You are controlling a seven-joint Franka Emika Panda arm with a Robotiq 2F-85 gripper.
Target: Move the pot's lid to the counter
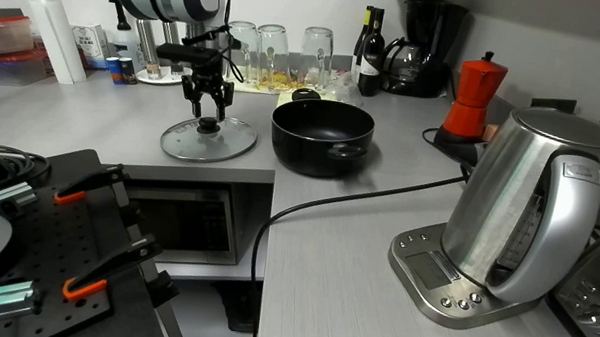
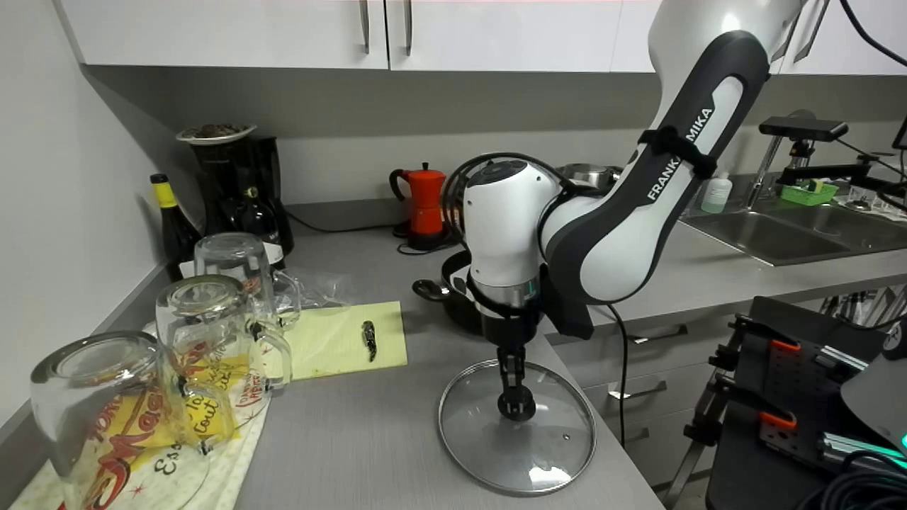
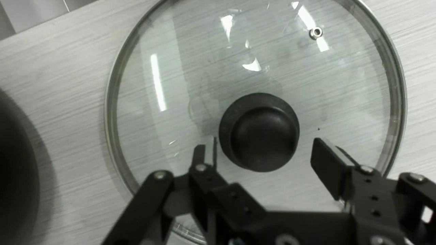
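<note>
Because the lid (image 2: 521,448) is set on the counter (image 1: 339,266), seemingly only the widely parted gripper (image 3: 262,149) must be withdrawn.

In an exterior view, three upside-down glass mugs (image 1: 318,55) stand behind the claw (image 1: 209,110), with two dark bottles (image 1: 372,56) and a black coffee maker (image 1: 429,46) farther to its right. Well to the claw's right are a red moka pot (image 1: 473,91) and a steel kettle (image 1: 495,203); well to its left, a roll of paper towels (image 1: 57,39) and plastic food tubs (image 1: 1,38). A microwave (image 1: 182,222) sits below the claw.
</note>
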